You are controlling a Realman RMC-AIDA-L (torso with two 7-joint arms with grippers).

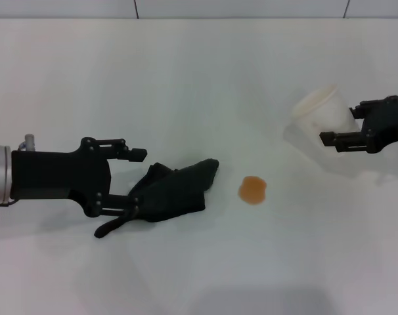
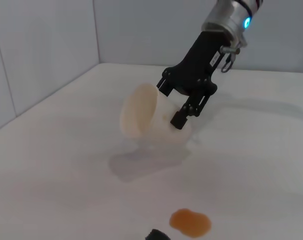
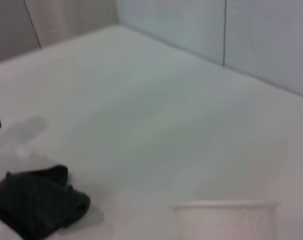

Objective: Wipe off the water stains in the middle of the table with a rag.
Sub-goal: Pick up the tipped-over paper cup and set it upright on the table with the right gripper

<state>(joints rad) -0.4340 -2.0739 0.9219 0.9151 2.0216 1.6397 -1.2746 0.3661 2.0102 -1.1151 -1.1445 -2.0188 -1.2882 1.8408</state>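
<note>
One orange-brown water stain (image 1: 253, 190) sits unwiped on the tabletop (image 1: 186, 79), just right of the rag (image 1: 173, 191) the left end effector (image 1: 134, 182) spreads over unclenched, while the right end effector (image 1: 340, 141) grips a tilted white cup (image 1: 320, 111); next, clench the rag and sweep toward the stain.

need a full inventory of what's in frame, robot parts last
table: 1, white, fills the head view, with a pale wall behind its far edge.
rag: 1, black, crumpled, left of the table's middle, lying on the surface.
water stains: 1 blot, orange-brown, near the middle, just right of the rag and apart from it.
cup: 1, pale white, tilted, on the right side of the table, lifted off the surface in the left wrist view.
left pincer: 1, black, at the rag's left end, fingers open around that end.
right pincer: 1, black, on the right, shut on the cup's side.
</note>
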